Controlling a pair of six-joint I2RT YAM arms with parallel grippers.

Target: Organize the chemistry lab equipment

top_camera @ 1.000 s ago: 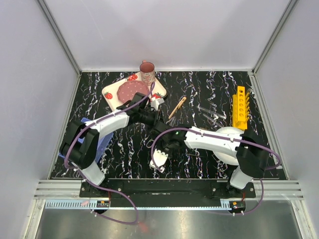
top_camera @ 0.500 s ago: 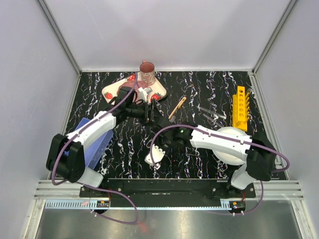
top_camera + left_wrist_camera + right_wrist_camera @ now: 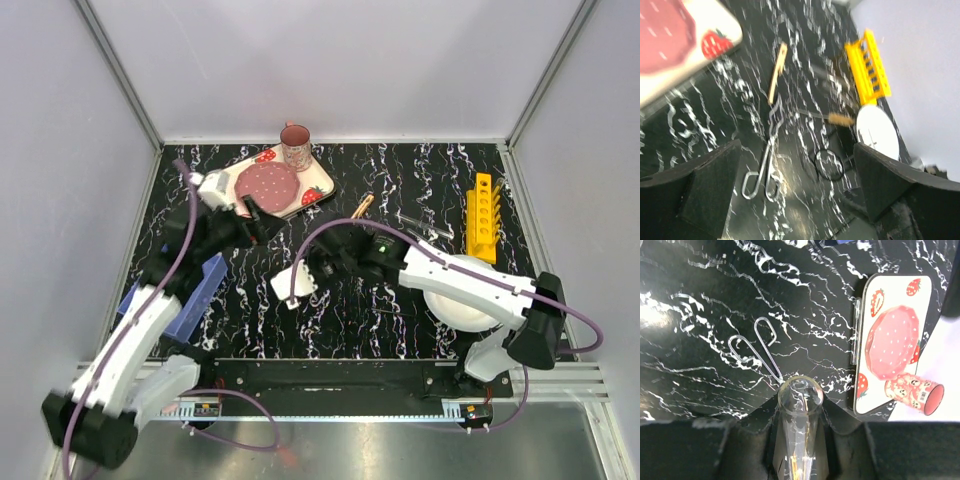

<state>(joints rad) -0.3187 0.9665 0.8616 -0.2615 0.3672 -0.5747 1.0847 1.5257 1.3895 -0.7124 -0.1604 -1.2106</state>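
My right gripper point(image 3: 800, 416) is shut on a clear glass test tube point(image 3: 800, 392), whose rounded end points out past the fingers. Just beyond it on the black marbled table lies the bent wire tong point(image 3: 753, 347), flat and free. My left gripper point(image 3: 799, 167) is open and empty to the left of the same tong point(image 3: 765, 167). It hovers by the tray's near edge point(image 3: 262, 218). A wooden-handled tool point(image 3: 777, 72) lies beyond the tong, near the table's middle point(image 3: 362, 206). More glass tubes point(image 3: 415, 225) lie left of the yellow rack point(image 3: 482, 215).
The strawberry tray point(image 3: 318, 188) with its pink mug point(image 3: 295, 145) sits at the back left. A white plate point(image 3: 455, 300) lies under the right arm. A blue box point(image 3: 195, 290) sits at the left. A brown-tipped tool point(image 3: 840, 119) lies near the plate.
My left gripper has opened and the left arm has swung back to the left, away from the tong. The right arm has moved farther from its base, still holding the tube.
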